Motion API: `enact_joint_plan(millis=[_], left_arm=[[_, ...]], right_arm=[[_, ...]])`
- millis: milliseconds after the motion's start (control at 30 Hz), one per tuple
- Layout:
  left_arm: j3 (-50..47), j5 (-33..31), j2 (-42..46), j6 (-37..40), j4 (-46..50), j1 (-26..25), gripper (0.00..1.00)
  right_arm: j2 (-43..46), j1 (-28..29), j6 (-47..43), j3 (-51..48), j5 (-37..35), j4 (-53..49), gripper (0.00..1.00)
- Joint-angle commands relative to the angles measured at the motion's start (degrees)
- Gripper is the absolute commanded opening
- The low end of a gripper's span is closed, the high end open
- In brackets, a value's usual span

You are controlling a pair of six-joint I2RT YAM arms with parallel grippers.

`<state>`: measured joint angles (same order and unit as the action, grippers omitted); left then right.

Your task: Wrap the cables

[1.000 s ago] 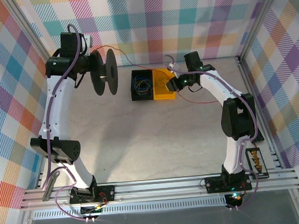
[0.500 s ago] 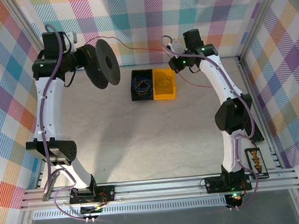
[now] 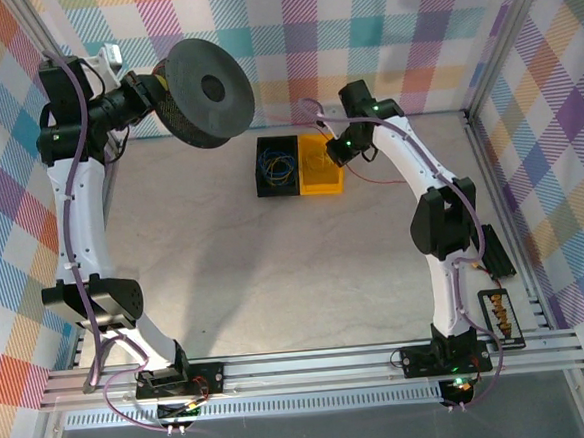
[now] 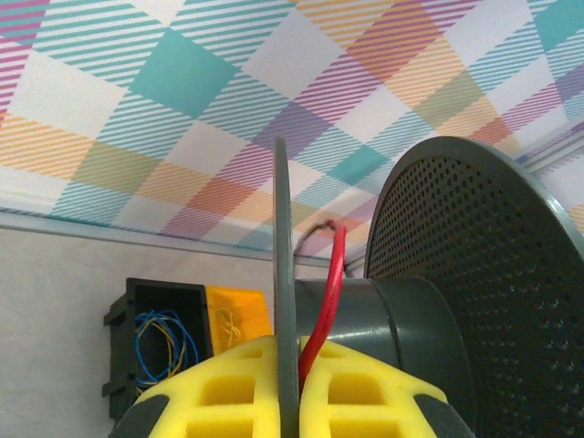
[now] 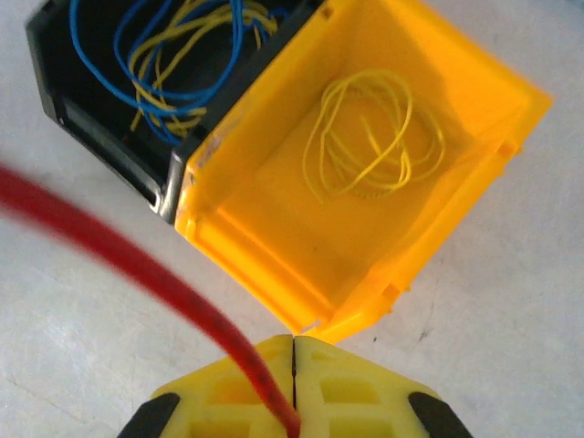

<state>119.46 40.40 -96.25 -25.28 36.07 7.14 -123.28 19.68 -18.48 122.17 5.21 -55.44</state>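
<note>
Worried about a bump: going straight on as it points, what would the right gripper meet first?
Probably the near wall of the yellow bin, just ahead of the right gripper, which is shut on the red wire; depth is unclear.

Both units are built alike. Left arm [image 3: 68,215] and right arm [image 3: 443,299]: white moulded links, black cylindrical joint housings, black base plates. Purple sheathed cables [image 3: 85,113] are routed along the links. Green indicator lamps [image 3: 372,103] are lit on the right arm. Left gripper [image 4: 290,397] and right gripper [image 5: 294,383]: yellow fingers with rectangular recesses and black outer corners.
</note>
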Motion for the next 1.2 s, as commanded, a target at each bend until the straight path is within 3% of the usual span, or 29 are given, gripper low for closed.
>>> enact_joint_plan(millis=[0,167,533,800,967,1167], left_arm=[[0.4,-0.9,3.7,-1.5,-5.0,1.2,0.00],[-1.7,-10.3,4.3,-0.7,-4.5,1.2,0.00],[-5.0,-17.7,4.0,4.3,-0.5,-0.5,0.00],[-3.6,-28.6,1.4,4.5,-0.2,-3.9,0.00],[3.1,-35.5,-4.2,8.1,5.6,-8.3,0.00],[4.6,-43.5,-7.9,13.4,10.5,-15.8,0.00]], right_arm=[[3.7,0.0,1.3,-3.1,-2.4,-2.1,0.00],[8.9,3.4,0.3,-10.9,-3.3,-1.1,0.00],[17.2,6.9,2.6,-13.1,-7.3,-0.8,0.00],[16.3,18.5,-2.6,-10.6,-6.3,-7.0,0.00],[13.6,27.6,-6.8,0.9,-6.5,-12.3,0.00],[7.7,33.5,-10.9,22.5,-5.7,-17.0,0.00]])
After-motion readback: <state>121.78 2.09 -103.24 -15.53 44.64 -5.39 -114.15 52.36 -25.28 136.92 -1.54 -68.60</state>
